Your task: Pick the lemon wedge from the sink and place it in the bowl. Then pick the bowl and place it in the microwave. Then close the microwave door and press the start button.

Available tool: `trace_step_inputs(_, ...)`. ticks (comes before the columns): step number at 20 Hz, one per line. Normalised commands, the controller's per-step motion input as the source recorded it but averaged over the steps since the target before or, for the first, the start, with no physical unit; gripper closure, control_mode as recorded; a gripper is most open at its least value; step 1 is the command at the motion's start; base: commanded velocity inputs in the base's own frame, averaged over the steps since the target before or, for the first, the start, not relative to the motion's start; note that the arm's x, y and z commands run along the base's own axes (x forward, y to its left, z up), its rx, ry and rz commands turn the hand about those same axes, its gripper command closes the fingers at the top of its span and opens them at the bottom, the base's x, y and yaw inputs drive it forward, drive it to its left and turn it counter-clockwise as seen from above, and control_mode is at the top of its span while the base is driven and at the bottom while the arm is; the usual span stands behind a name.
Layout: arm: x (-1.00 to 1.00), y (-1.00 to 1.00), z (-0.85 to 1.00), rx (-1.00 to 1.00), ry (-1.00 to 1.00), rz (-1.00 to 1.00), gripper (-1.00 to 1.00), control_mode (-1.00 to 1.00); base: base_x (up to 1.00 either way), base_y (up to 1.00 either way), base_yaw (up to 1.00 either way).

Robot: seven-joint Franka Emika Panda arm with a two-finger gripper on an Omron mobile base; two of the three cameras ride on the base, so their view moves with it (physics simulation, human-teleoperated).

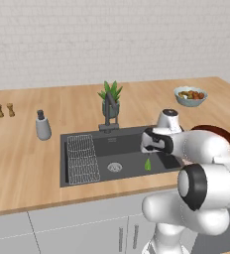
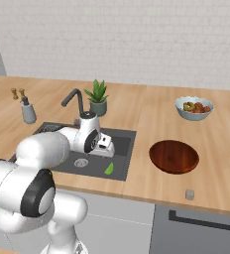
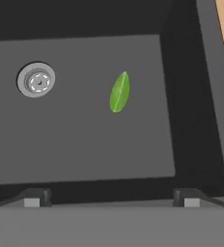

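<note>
With the gripper held fully open above the sink, the lemon wedge, judged light and slippery, should be pinched across its narrow middle.

The robot is a glossy white arm built of fat, rounded segments, with dark charcoal bands ringing its joints and pale grey discs capping the joint ends. Its wrist ends in a white, boxy hand with a dark inset panel on its side and a grey cap on top. The gripper has two small dark finger tips with pale grey pads.
</note>
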Motion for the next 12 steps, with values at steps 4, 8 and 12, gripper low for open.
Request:
trace_step_inputs(4,0.46,0.00,-0.41,0.00,0.00,-0.05,-1.00,-1.00,0.00,0.00,0.00)
trace_step_inputs(8,0.38,-0.04,-0.33,0.00,0.07,-0.06,-1.00,-1.00,0.00,0.00,0.00)
trace_step_inputs(12,0.48,-0.06,-0.36,0.00,0.07,-0.05,-1.00,-1.00,0.00,0.00,0.00)
